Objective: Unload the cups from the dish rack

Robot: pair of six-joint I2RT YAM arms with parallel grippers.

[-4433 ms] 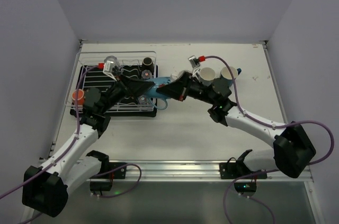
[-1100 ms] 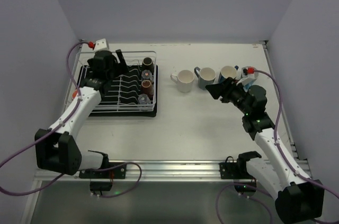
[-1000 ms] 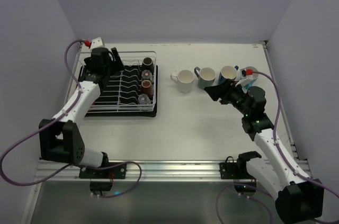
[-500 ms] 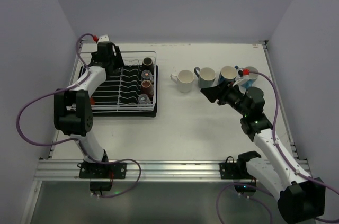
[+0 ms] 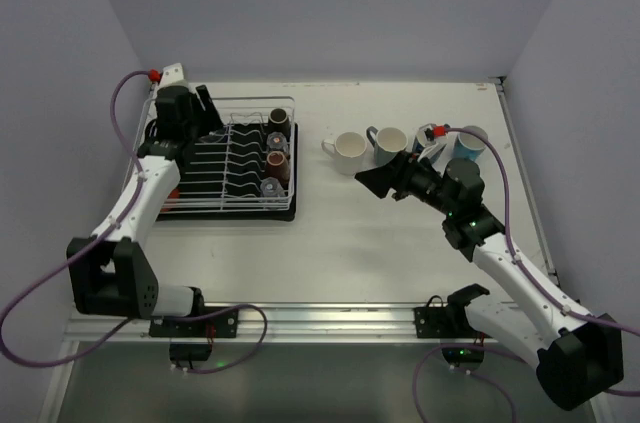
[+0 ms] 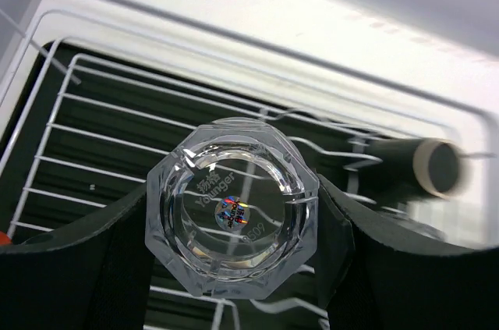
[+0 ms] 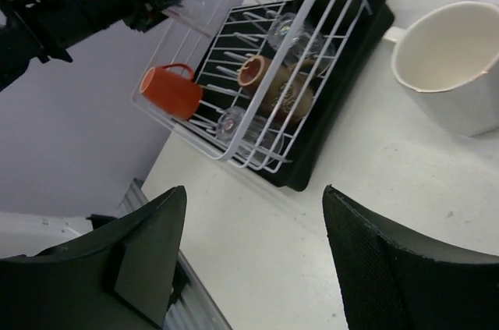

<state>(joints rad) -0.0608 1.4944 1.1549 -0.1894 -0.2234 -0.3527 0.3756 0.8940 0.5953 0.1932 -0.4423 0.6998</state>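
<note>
Gripping a clear faceted glass tumbler point(image 6: 231, 207) by its sides, the left pincer point(image 5: 207, 109) is closed on it over the 11 o'clock corner of the white wire dish rack point(image 5: 225, 207). From the right wrist view the glass appears to sit above the top rail. The right pincer point(image 7: 253, 228) is spread wide and empty.

A second ago the right pincer hung at the light blue mug point(image 5: 470, 141). It has since swung toward 9 o'clock and now hovers over the bare surface point(image 5: 330, 233) just in front of the cream and grey mugs. That mug now stands free at the 3 o'clock end of the row, past the cream mug point(image 5: 350, 151) and the grey mug point(image 5: 390, 146), so it counts as delivered. The tumbler looks like the next piece out, perhaps by a hand-over.

An orange mug point(image 7: 168, 90) and two brown cups point(image 7: 269, 84) still sit among the prongs, so much remains.

The left arm runs up the rack's 9 o'clock side, its wrist bent toward 3 o'clock. The right arm stretches low from its base toward 10 o'clock.
</note>
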